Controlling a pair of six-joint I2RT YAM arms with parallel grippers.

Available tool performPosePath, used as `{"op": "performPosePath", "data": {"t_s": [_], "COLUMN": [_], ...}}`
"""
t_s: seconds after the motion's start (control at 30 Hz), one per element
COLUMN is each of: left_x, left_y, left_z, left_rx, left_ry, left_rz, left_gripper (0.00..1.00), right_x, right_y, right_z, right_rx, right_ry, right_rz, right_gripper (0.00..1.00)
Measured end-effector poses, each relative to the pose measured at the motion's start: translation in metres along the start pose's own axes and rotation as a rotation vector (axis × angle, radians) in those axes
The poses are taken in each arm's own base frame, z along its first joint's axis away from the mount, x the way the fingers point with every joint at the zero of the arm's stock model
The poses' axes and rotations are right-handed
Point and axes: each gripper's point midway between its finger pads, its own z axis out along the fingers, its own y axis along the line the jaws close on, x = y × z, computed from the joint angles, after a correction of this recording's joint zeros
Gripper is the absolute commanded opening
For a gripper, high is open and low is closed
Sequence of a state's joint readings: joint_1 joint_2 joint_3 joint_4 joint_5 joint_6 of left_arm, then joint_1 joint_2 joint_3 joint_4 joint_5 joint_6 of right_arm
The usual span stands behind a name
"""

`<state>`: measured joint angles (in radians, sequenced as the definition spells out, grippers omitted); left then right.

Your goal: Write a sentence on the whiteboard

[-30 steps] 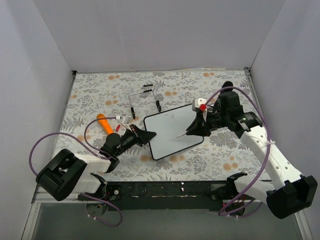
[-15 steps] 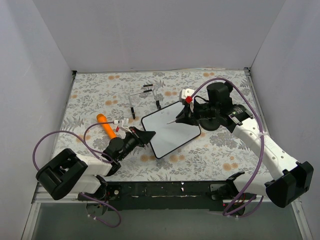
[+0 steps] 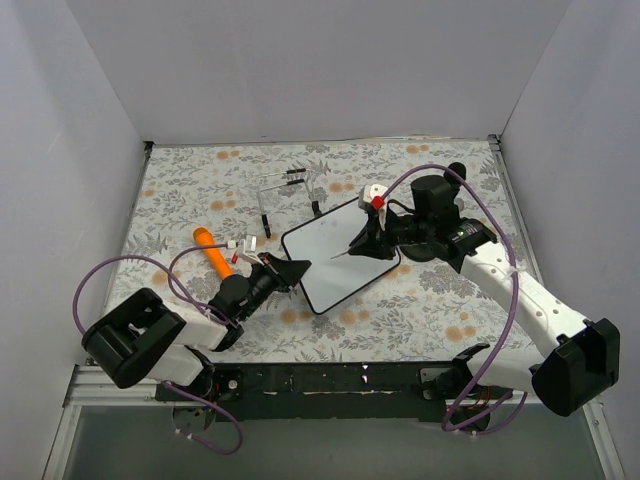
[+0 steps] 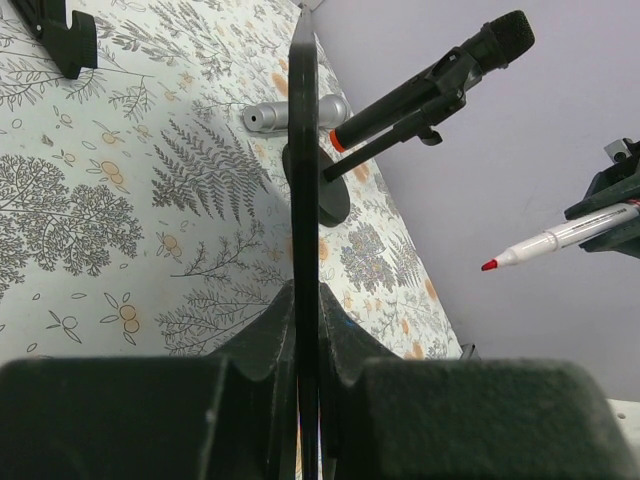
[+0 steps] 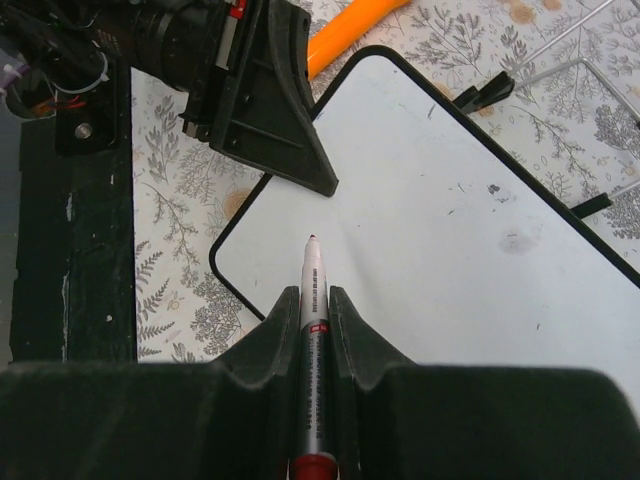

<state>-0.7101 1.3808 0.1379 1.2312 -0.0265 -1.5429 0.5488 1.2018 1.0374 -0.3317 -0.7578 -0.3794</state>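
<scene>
The whiteboard (image 3: 340, 255) is a white panel in a thin black frame, and my left gripper (image 3: 290, 272) is shut on its left edge. The left wrist view shows the whiteboard (image 4: 303, 150) edge-on between the left gripper (image 4: 303, 300) jaws. My right gripper (image 3: 375, 235) is shut on a red-tipped marker (image 3: 350, 250) over the board's middle. In the right wrist view the marker (image 5: 313, 290) points at the whiteboard (image 5: 450, 230) from the right gripper (image 5: 313, 300). From the left wrist the marker (image 4: 555, 240) tip hangs apart from the board face. No sentence shows, only faint smudges.
A clear wire stand (image 3: 290, 195) with black feet stands just beyond the board. An orange object (image 3: 210, 248) lies on the flowered cloth to the left. White walls close in the back and both sides. A black rail (image 3: 330, 380) runs along the near edge.
My right gripper carried the marker leftward a little way, over the board's middle. The board turned slightly in my left gripper's hold.
</scene>
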Motion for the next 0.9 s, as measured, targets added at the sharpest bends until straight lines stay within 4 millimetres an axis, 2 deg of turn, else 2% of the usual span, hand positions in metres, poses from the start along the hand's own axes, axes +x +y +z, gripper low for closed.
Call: {"op": "performPosePath", "data": {"t_s": [0.37,0.73,0.9], "left_x": [-0.002,0.0,0.0], "left_y": [-0.004,-0.005,-0.005], "left_z": [-0.004,-0.005,-0.005], "left_rx": [-0.005,-0.007,-0.008], "left_ry": [0.006,0.009,0.009], "left_rz": [0.024,0.025,0.024], "left_gripper": [0.0,0.0,0.0], "right_x": [-0.003,0.003,0.001], "right_y": [0.003,0.0,-0.007], "right_z": [-0.008,-0.003,0.001], "right_rx": [-0.071,-0.085,-0.086], "right_ry": [-0.042,-0.033,-0.027], "right_rz": [-0.041,-0.045,-0.047], "right_gripper": [0.01,0.01,0.01]}}
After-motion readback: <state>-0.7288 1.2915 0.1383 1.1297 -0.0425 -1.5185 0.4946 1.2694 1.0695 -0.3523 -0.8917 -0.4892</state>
